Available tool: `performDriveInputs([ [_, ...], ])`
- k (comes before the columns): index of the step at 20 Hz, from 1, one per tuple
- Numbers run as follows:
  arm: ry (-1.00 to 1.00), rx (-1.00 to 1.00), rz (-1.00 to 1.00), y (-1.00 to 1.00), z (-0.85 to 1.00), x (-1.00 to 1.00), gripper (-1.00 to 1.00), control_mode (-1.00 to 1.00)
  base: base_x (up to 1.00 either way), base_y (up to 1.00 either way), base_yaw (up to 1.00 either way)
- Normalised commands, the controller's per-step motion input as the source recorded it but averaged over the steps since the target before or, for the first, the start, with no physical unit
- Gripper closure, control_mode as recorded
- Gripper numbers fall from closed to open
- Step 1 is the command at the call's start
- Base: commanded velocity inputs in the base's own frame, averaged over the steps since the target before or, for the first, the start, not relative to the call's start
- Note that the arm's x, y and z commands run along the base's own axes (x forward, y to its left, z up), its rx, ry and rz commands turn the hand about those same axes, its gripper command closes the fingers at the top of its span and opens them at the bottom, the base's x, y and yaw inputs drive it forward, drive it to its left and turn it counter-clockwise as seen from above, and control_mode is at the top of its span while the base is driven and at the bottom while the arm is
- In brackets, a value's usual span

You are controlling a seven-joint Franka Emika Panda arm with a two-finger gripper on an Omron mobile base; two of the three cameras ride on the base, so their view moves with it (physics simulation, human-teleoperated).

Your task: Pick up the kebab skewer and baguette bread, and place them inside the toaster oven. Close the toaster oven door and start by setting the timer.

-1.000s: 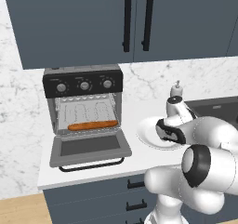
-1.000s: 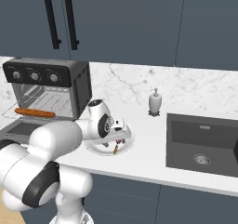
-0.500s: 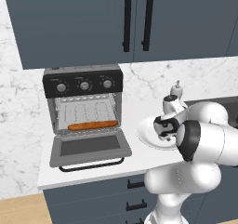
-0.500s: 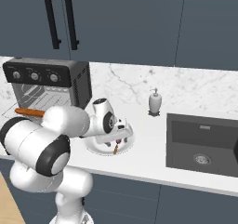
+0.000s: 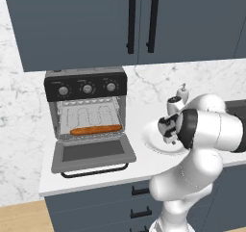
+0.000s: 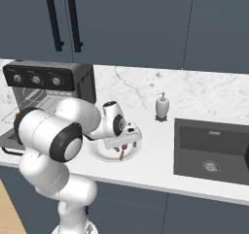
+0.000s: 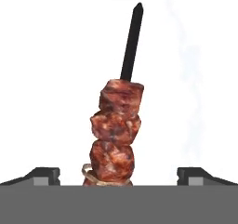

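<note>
The kebab skewer lies on a white plate that sits on the surface between the toaster oven and the sink, toward the front edge. In the hand view its long axis runs straight up the picture, that is, directly away from the tool and square to the line joining the two tips. Three red-brown meat chunks are stacked toward the near end, the bare dark point reaches away, and a pale ring shows at the nearest chunk.

The tool hangs directly over that meat end with its jaws spread as wide as they go and nothing between them. One fingertip stands off to one side of the stick and the other fingertip well off to the other side, both clear of the meat. The skewer is centred in the gap, so a plain descent and squeeze across the chunks looks sufficient, with no turning of the wrist needed.

In the right base view the tool is poised low above the plate, with a bit of the skewer showing beneath it.

The baguette bread already rests on the wire rack inside the oven, lengthwise across the opening. The toaster oven door is dropped flat, toward the front edge of the surface.
</note>
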Motion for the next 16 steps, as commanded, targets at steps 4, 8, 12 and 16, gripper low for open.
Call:
performDriveInputs([
  [4,0.0,0.0,0.03,0.0,-0.13,0.11,-1.0,-1.0,0.0,0.0,0.0],
  [8,0.0,0.0,0.03,0.0,-0.05,0.01,1.0,-1.0,0.0,0.0,0.0],
  [12,0.0,0.0,0.03,0.0,-0.1,0.0,1.0,-1.0,0.0,0.0,0.0],
  [16,0.0,0.0,0.04,0.0,-0.07,0.0,1.0,-1.0,0.0,0.0,0.0],
])
